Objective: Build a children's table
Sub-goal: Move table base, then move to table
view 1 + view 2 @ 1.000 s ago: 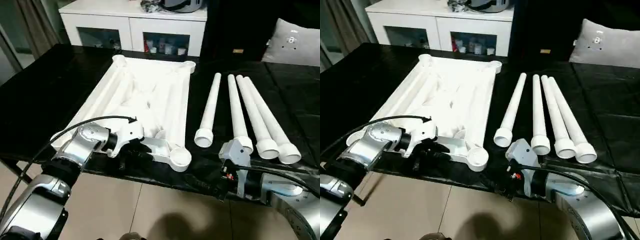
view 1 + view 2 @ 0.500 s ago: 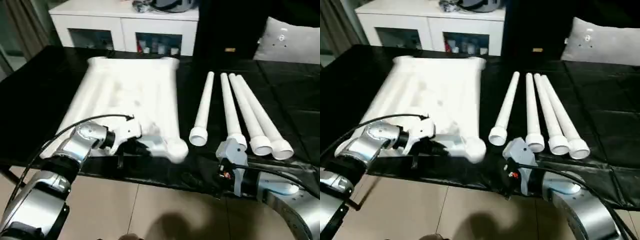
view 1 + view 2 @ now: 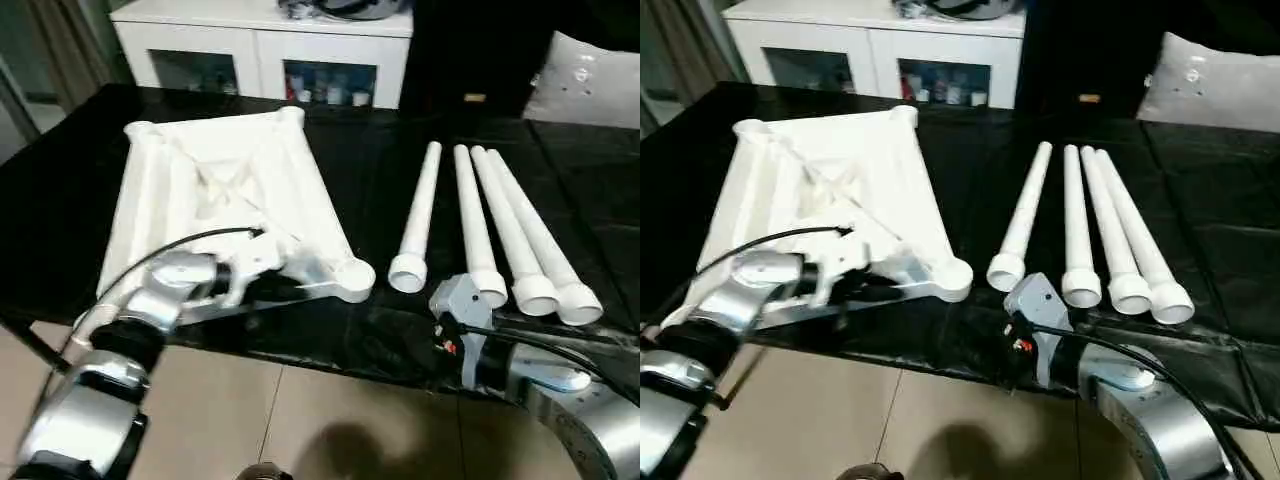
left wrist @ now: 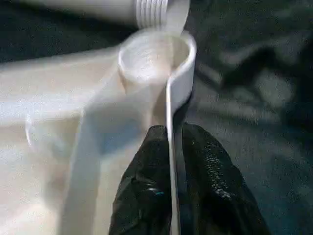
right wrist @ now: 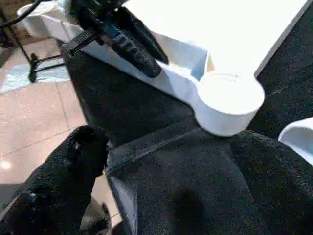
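Covering most of the scene, a black-draped desk carries the parts, with a white cabinet with glass doors behind it and a grey pillow at the far right. Next in size, the white plastic tabletop lies upside down on the desk's left half, its ribbed underside facing up and skewed so that its near edge runs slantwise to the desk's front; round corner sockets show at its corners, one of them nearest the legs. To the right of it, well apart, four long white tapered legs lie side by side, open wide ends toward the robot, the leftmost set slightly off from the other three, which touch one another. The left claw sits at the tabletop's near edge, its two black fingers pinched on the thin upright rim wall just left of the corner socket. The right claw hovers low at the desk's front edge, near the open ends of the legs and just beside that socket, its fingers spread wide and holding nothing, the black cloth between them.
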{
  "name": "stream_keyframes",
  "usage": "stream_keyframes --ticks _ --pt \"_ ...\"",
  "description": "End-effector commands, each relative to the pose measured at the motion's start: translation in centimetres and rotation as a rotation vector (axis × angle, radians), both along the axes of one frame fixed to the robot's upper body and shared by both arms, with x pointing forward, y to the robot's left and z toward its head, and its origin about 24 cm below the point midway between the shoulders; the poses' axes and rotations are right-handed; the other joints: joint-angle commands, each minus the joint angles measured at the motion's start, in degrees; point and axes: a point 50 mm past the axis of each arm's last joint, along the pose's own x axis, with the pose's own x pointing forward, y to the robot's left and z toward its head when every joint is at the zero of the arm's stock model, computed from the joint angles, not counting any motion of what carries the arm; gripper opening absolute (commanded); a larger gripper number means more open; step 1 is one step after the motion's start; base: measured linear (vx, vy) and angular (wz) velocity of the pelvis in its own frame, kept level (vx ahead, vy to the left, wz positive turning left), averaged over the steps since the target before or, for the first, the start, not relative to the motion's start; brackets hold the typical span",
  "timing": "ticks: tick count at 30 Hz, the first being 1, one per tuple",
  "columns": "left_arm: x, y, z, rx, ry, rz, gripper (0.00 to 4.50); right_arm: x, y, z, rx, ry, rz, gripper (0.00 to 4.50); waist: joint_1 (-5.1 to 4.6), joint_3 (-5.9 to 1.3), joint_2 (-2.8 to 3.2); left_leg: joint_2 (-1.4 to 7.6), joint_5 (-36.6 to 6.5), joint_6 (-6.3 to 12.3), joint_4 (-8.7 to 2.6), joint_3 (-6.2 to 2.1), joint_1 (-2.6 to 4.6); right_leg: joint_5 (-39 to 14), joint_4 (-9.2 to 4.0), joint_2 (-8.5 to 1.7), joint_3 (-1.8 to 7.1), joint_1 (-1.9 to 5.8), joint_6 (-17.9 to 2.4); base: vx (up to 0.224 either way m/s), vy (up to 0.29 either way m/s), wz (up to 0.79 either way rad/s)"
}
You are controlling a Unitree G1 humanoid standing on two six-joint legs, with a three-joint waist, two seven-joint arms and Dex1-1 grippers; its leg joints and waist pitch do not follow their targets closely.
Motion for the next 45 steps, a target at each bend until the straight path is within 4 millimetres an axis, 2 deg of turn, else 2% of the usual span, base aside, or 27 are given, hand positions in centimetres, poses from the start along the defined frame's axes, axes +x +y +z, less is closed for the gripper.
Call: stream_keyframes --ticks 1,6,11,13,14,16,18,20,24,25,27,28,29,30,31,32,33,36,37,38,39,40,41,42,43,44,45 --pt "-0.2 -0.2 0.0 -0.011 -0.033 -0.011 0.76 0.4 -0.2 0.3 0.007 -0.025 -0.034 4.50 -0.14 -3.54 -0.56 6.66 -6.8 3.82 -3.73 -2.62 1.23 5.2 -4.31 -9.49 4.22 1.85 -9.7 0.000 0.000 0.00" --pt "-0.4 -0.5 0.8 -0.122 -0.027 0.028 1.21 0.9 -0.2 1.0 0.118 -0.025 -0.089 4.50 -0.49 -3.41 -0.69 6.72 -8.0 2.65 -3.89 -2.53 1.28 0.0 -4.67 -9.57 4.38 1.75 -9.5 0.000 0.000 0.00" --pt "-0.8 -0.5 2.4 -0.297 -0.038 0.129 1.59 1.2 0.2 1.7 0.167 -0.080 -0.140 4.50 -0.52 -3.41 -0.69 6.61 -7.2 2.41 -3.82 -2.38 1.28 0.2 -4.39 -9.35 4.31 1.44 -10.5 0.000 0.000 0.00" --pt "-1.1 0.1 3.4 -0.401 -0.090 0.288 1.77 2.0 0.1 1.9 0.165 -0.151 -0.265 4.50 -0.61 -3.36 -0.54 6.38 -7.0 2.70 -3.80 -2.37 1.16 0.2 -4.50 -9.09 4.22 1.40 -10.3 0.000 0.000 0.00" --pt "-1.4 0.6 3.8 -0.450 -0.125 0.396 1.81 2.3 0.0 1.9 0.179 -0.164 -0.338 4.50 -0.69 -3.71 -0.35 6.90 -6.9 2.03 -3.78 -2.54 1.27 1.6 -3.85 -9.27 4.17 1.49 -10.7 0.000 0.000 0.00" --pt "-2.2 1.1 3.9 -0.497 -0.122 0.506 2.00 2.4 0.0 1.8 0.200 -0.154 -0.399 4.50 -1.27 -3.27 -0.89 6.49 -7.4 2.71 -3.95 -2.40 1.06 0.7 -4.26 -9.03 4.17 1.35 -11.3 0.000 0.000 0.00" --pt "-3.5 1.4 3.6 -0.535 -0.103 0.622 2.11 2.5 -0.1 1.5 0.203 -0.144 -0.477 4.50 -1.43 -3.08 -1.10 6.11 -6.5 2.98 -3.91 -2.17 0.86 -0.5 -4.68 -8.70 4.21 1.39 -10.3 0.000 0.000 0.00" --pt "-4.7 1.8 3.4 -0.564 -0.122 0.760 2.26 2.5 -0.2 1.1 0.211 -0.096 -0.548 4.50 -1.56 -2.97 -0.65 6.27 -7.3 2.79 -4.02 -2.35 0.93 -2.6 -4.84 -8.79 4.22 1.29 -9.9 0.000 0.000 0.00" --pt "-6.3 2.9 2.6 -0.616 -0.150 1.044 2.52 2.0 0.1 0.7 0.185 -0.062 -0.562 4.50 -1.85 -2.41 -1.10 6.27 -11.5 1.23 -4.33 -2.37 1.08 -9.4 -5.90 -8.43 4.47 1.28 -8.0 0.000 0.000 0.00" --pt "-7.1 2.9 2.3 -0.593 -0.155 1.065 2.67 1.8 0.4 0.7 0.185 -0.077 -0.547 4.50 -1.73 -2.37 -1.57 6.06 -11.2 1.40 -4.43 -2.47 0.76 -10.6 -5.90 -8.62 4.55 1.45 -7.1 0.000 0.000 0.00" --pt "-7.7 2.6 2.1 -0.559 -0.163 1.052 2.75 1.7 0.6 0.7 0.177 -0.095 -0.533 4.50 -1.80 -2.29 -1.35 5.90 -11.5 1.17 -4.47 -2.41 0.86 -11.9 -6.33 -8.34 4.68 1.06 -5.5 0.000 0.000 0.00" --pt "-8.2 2.1 2.2 -0.518 -0.174 1.014 2.87 1.7 0.8 0.5 0.155 -0.114 -0.523 4.50 -1.75 -2.33 -2.09 6.02 -11.6 1.05 -4.60 -2.44 0.91 -12.0 -6.33 -8.25 4.64 1.06 -4.9 0.000 0.000 0.00" --pt "-8.3 1.8 2.4 -0.513 -0.179 1.016 2.94 1.8 0.9 0.2 0.149 -0.107 -0.530 4.50 -1.71 -2.29 -2.07 6.09 -11.4 0.83 -4.77 -2.54 0.92 -11.2 -6.09 -8.19 4.64 0.95 -4.6 0.000 0.000 0.00" --pt "-8.4 1.6 2.5 -0.511 -0.182 1.022 3.00 1.8 1.0 0.0 0.147 -0.100 -0.536 4.50 -1.67 -2.27 -1.64 6.16 -12.2 0.36 -4.81 -2.59 1.16 -10.7 -5.99 -8.22 4.66 0.74 -5.0 0.000 0.000 0.00" --pt "-8.4 1.6 2.9 -0.530 -0.181 1.063 3.07 2.2 1.0 -0.1 0.150 -0.094 -0.561 4.50 -1.73 -2.19 -2.29 6.26 -12.3 0.19 -4.91 -2.62 1.19 -9.6 -5.76 -8.29 4.67 0.87 -5.6 0.000 0.000 0.00" --pt "-8.4 1.6 3.1 -0.539 -0.180 1.081 3.19 2.3 1.0 -0.1 0.151 -0.091 -0.573 4.50 -1.69 -2.15 -2.10 6.23 -12.4 0.00 -4.92 -2.60 1.22 -9.3 -5.88 -8.35 4.64 0.78 -6.1 0.000 0.000 0.00" --pt "-8.5 1.6 3.2 -0.547 -0.176 1.094 3.19 2.4 1.0 0.0 0.153 -0.089 -0.580 4.50 -1.75 -2.11 -2.46 6.27 -12.5 -0.08 -4.95 -2.62 1.20 -9.0 -5.96 -8.38 4.62 0.84 -6.2 0.000 0.000 0.00" --pt "-8.7 1.5 3.2 -0.539 -0.168 1.101 3.46 2.6 1.3 0.3 0.143 -0.114 -0.559 4.50 -1.75 -2.31 -2.68 6.19 -11.8 -0.20 -5.01 -2.73 1.18 -5.2 -5.55 -8.22 4.52 1.14 -5.7 0.000 0.000 0.00" --pt "-8.7 1.5 3.2 -0.538 -0.166 1.100 3.63 2.6 1.3 0.3 0.142 -0.117 -0.557 4.50 -1.67 -2.28 -2.51 4.57 -15.9 4.25 -5.22 -4.42 -0.25 -10.5 -6.05 -9.34 1.89 2.72 -5.9 0.000 0.000 0.00" --pt "-8.8 1.4 3.1 -0.532 -0.160 1.095 3.63 2.7 1.4 0.3 0.137 -0.126 -0.553 4.50 -1.59 -2.16 -2.99 3.52 -16.0 5.69 -4.82 -4.84 -1.55 -13.0 -6.89 -10.52 1.18 4.22 -5.7 -0.004 -0.007 0.26" --pt "-8.7 1.3 2.9 -0.514 -0.156 1.092 3.76 2.8 1.4 0.0 0.127 -0.127 -0.556 4.50 -1.54 -1.67 -2.24 3.06 -18.6 5.10 -4.04 -4.75 -1.54 -24.4 -8.89 -11.42 -0.06 5.18 -4.5 0.021 0.001 0.40" --pt "-8.7 1.2 2.8 -0.505 -0.154 1.091 3.85 2.9 1.4 -0.1 0.122 -0.127 -0.559 4.50 -1.59 -1.44 -2.19 3.05 -19.6 4.40 -3.32 -4.62 -1.55 -29.8 -9.92 -12.13 -0.72 5.98 -3.8 0.021 0.001 0.40" --pt "-8.7 1.2 2.8 -0.490 -0.156 1.088 3.89 2.9 1.5 -0.1 0.118 -0.129 -0.561 4.50 -1.82 -0.79 -2.16 2.92 -20.6 3.61 -2.46 -4.38 -1.94 -38.1 -11.75 -12.72 -2.19 7.48 -2.2 0.053 0.025 0.46" --pt "-8.8 1.0 3.0 -0.495 -0.148 1.080 3.93 2.9 1.7 0.1 0.132 -0.127 -0.553 4.50 -1.57 -0.87 -1.69 3.21 -21.4 3.17 -2.09 -4.28 -1.24 -39.9 -12.51 -12.92 -2.81 8.01 -1.9 0.021 0.043 0.53" --pt "-8.8 0.7 3.0 -0.497 -0.133 1.063 4.09 2.7 1.7 0.6 0.146 -0.179 -0.541 4.50 -3.58 0.22 -0.66 6.59 -37.3 -2.44 -3.97 -5.42 6.43 -36.4 -11.15 -7.35 -3.76 3.07 -1.5 0.021 0.043 0.53" --pt "-8.8 0.7 3.0 -0.495 -0.132 1.058 4.09 2.6 1.8 0.8 0.163 -0.184 -0.523 4.50 -4.04 -0.18 -0.16 8.30 -44.0 -4.26 -6.68 -7.22 6.63 -29.3 -7.37 -5.42 -3.24 3.81 -1.5 0.034 0.046 0.23" --pt "-8.8 0.6 3.0 -0.490 -0.132 1.051 4.19 2.4 2.0 1.1 0.191 -0.192 -0.491 4.50 -4.64 -1.10 -0.23 9.81 -50.5 -4.51 -10.12 -9.74 7.60 -11.7 -0.49 -3.13 -1.71 3.28 -0.3 0.110 0.039 0.01"
